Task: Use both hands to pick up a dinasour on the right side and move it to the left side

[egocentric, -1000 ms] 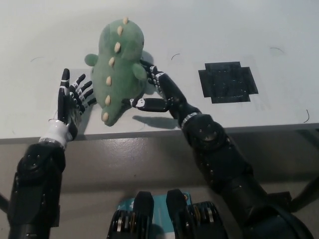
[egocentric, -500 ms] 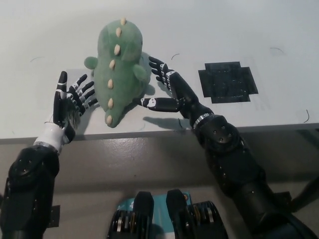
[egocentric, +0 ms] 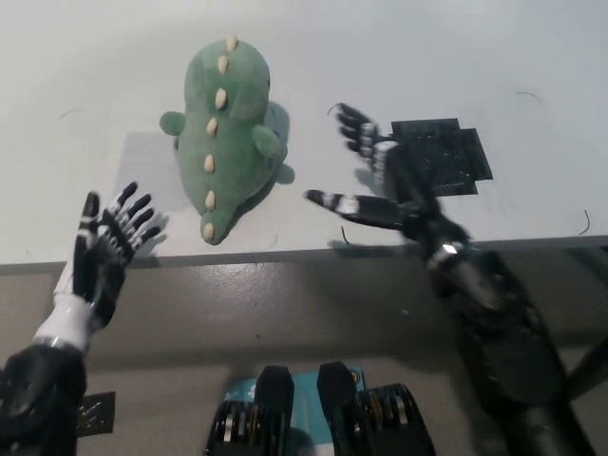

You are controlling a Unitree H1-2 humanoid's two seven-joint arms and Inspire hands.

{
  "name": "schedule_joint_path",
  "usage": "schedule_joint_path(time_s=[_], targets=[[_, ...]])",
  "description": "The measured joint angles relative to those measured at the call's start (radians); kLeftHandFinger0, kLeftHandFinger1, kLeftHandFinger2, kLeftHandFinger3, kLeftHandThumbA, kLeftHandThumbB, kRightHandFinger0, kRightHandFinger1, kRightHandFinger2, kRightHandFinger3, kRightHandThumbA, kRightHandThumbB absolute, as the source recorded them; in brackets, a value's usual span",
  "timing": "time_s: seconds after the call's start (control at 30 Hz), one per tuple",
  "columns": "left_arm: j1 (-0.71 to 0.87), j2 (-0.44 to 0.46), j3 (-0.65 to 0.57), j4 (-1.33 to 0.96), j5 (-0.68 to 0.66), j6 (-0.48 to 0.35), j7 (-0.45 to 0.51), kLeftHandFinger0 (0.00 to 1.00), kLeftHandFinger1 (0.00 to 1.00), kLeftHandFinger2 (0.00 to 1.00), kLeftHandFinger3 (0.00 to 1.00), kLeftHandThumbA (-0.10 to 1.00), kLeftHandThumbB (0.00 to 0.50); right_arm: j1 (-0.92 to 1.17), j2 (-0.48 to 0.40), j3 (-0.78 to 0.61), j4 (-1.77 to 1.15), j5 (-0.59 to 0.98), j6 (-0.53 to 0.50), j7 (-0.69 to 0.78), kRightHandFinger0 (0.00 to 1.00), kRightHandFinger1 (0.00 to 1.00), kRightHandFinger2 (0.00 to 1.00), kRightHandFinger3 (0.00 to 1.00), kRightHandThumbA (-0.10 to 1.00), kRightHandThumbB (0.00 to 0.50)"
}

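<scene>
The pale worktop [egocentric: 456, 57] fills most of the view. A green dinosaur [egocentric: 224, 133] with cream spikes lies on it, left of centre, touched by neither hand. To its right, the right hand [egocentric: 385, 180] hangs with fingers spread, holding nothing, partly over a black patch [egocentric: 442, 157]. The left hand [egocentric: 104, 252] hovers at the near left edge, fingers splayed and empty.

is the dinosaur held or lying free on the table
Lying free: the dinosaur rests on the table, with the open left hand and right hand clear of it.
</scene>
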Motion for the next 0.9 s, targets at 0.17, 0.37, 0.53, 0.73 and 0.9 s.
schedule_joint_path(time_s=[0.17, 0.37, 0.53, 0.73, 0.9], targets=[[0.04, 0.003, 0.001, -0.068, -0.002, -0.008, -0.001, 1.0, 1.0, 1.0, 1.0, 1.0, 0.44, 0.07, -0.085, -0.029, -0.156, 0.039, 0.057, 0.027, 1.0, 1.0, 1.0, 1.0, 1.0, 0.105], [0.082, 0.001, -0.004, -0.145, -0.006, -0.009, -0.003, 1.0, 1.0, 1.0, 1.0, 1.0, 0.406, 0.13, -0.161, -0.06, -0.253, 0.068, 0.097, 0.041, 1.0, 1.0, 1.0, 1.0, 1.0, 0.101], [0.123, 0.002, -0.005, -0.18, -0.008, -0.015, -0.006, 1.0, 1.0, 1.0, 1.0, 1.0, 0.422, 0.201, -0.219, -0.088, -0.276, 0.092, 0.097, 0.06, 1.0, 1.0, 1.0, 1.0, 1.0, 0.105], [0.164, -0.006, -0.013, -0.209, -0.008, -0.024, -0.006, 1.0, 1.0, 1.0, 1.0, 1.0, 0.434, 0.272, -0.247, -0.123, -0.29, 0.117, 0.092, 0.072, 1.0, 1.0, 1.0, 1.0, 1.0, 0.093], [0.198, -0.027, -0.019, -0.214, -0.007, -0.039, -0.006, 1.0, 1.0, 1.0, 1.0, 1.0, 0.389, 0.33, -0.256, -0.146, -0.289, 0.125, 0.054, 0.077, 1.0, 1.0, 1.0, 1.0, 1.0, 0.093]])
